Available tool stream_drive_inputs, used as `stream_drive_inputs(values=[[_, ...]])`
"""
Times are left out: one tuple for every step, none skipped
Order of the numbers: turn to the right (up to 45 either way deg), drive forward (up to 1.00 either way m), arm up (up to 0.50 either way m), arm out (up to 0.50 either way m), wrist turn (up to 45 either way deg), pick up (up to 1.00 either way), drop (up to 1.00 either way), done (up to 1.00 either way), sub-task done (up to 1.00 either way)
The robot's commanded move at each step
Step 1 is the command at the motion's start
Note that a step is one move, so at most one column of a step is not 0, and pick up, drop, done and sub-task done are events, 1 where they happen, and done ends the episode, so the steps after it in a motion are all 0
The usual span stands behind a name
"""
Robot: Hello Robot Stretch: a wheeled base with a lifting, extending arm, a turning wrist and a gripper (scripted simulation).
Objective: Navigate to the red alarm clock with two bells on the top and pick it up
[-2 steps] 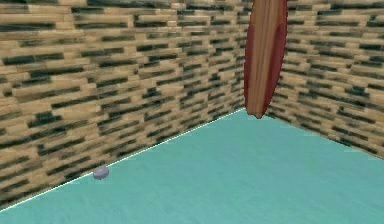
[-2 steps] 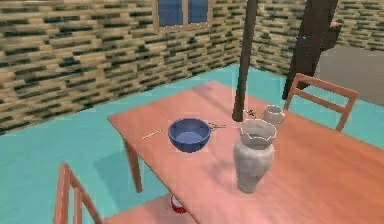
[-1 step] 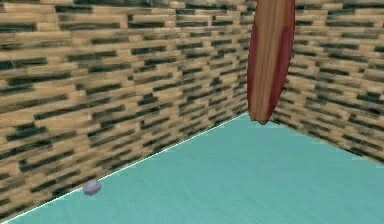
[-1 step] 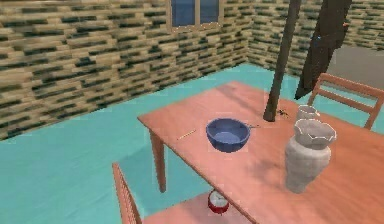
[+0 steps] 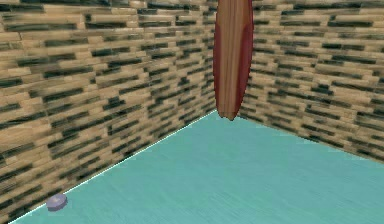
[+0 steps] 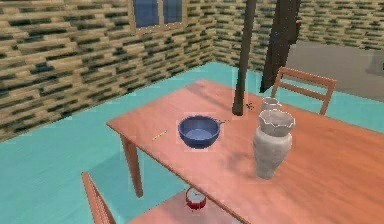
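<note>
- Gripper: I cannot tell whether its fingers are apart or together, so any reach begun now would start from an unknown state.
- A small red thing with a pale top [image 6: 196, 199] sits just under the table's [image 6: 330, 170] near edge, seemingly on the seat of the near chair [image 6: 95, 198]. It is probably the alarm clock, but the bells are too small to make out. Committing to it without a closer look risks picking up the wrong thing.
- Because the red thing lies below the table's edge, an arm sent out at tabletop height would likely hit the edge or pass over it. The near chair's back, beside the table's near corner, could also block a low reach.
- On the table, a blue bowl [image 6: 200, 131] stands toward the middle and a tall pale vase [image 6: 272, 143] stands closer to the near edge. A sweep across the top could push the bowl or tip the vase, which looks top-heavy.
- At the table's far side are a thin dark pole [image 6: 242, 60], a thicker dark bar [image 6: 280, 45] and a second chair [image 6: 305, 85]. An over-long extension could reach them.
- Away from the table, the robot faces a brick corner with a reddish board [image 5: 233, 60] leaning in it and a small lilac thing [image 5: 57, 201] on the floor. Driving straight on leads away from the table, toward the wall.
</note>
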Motion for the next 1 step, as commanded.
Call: stream_drive_inputs(values=[[0.0, 0.0, 0.5, 0.0, 0.0, 0.0, 0.0, 0.0, 0.0]])
